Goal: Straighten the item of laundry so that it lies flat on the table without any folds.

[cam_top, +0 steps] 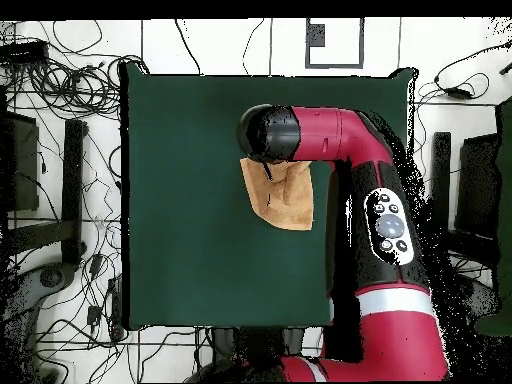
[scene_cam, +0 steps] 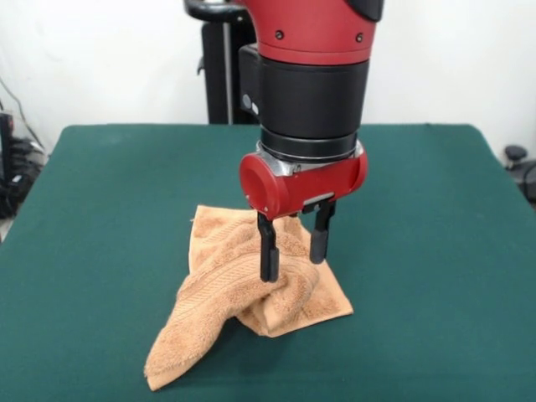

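The orange-tan towel (scene_cam: 243, 289) lies crumpled near the middle of the green table (scene_cam: 100, 209). It is folded over itself, with a rolled corner trailing toward the front left of the front view. My gripper (scene_cam: 293, 264) hangs straight down over the towel's raised middle fold, open. One finger (scene_cam: 269, 255) touches the top of the fold and the other stands to its right in the front view. In the overhead view the towel (cam_top: 288, 200) shows partly under the arm's head, which hides the gripper.
The green table (cam_top: 190, 250) stretches wide on every side of the towel. The red arm (cam_top: 385, 230) lies along the right side of the overhead view. Cables and stands sit on the floor around the table.
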